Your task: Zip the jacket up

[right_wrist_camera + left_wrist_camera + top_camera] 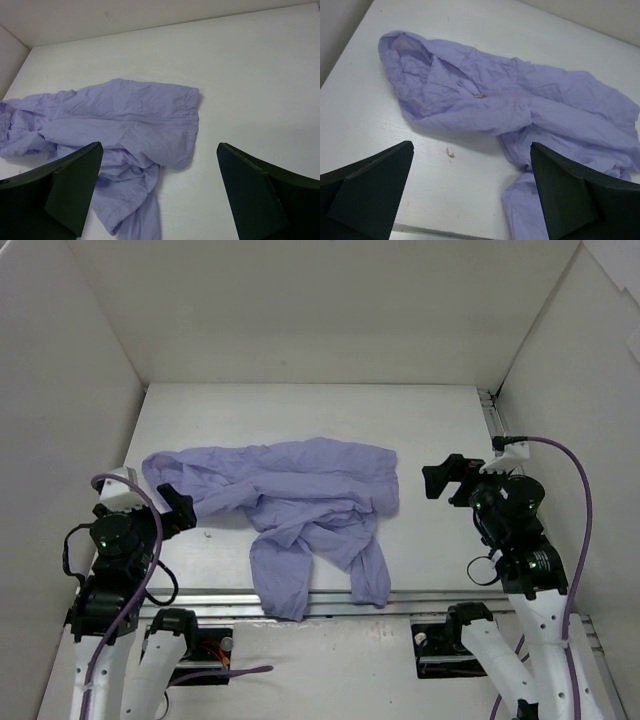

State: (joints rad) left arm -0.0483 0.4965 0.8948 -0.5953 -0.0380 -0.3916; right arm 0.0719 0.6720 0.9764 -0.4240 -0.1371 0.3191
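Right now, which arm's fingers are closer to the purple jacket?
The left arm's fingers, well above the jacket's crumpled end; the right arm's fingers stand clearly apart.

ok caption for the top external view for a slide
Crumpled lavender jacket on the white table, left end effector and right end effector open either side.

The left arm (112, 545) stands bent at the left end of the jacket (290, 490). The left gripper (178, 505) points toward that end, well above the cloth and not touching it. Its fingers (370, 190) are spread wide and hold nothing. The right arm (515, 530) stands to the right of the jacket. The right gripper (442, 478) is near the jacket's right edge but apart from it, its fingers (260, 195) also spread wide.
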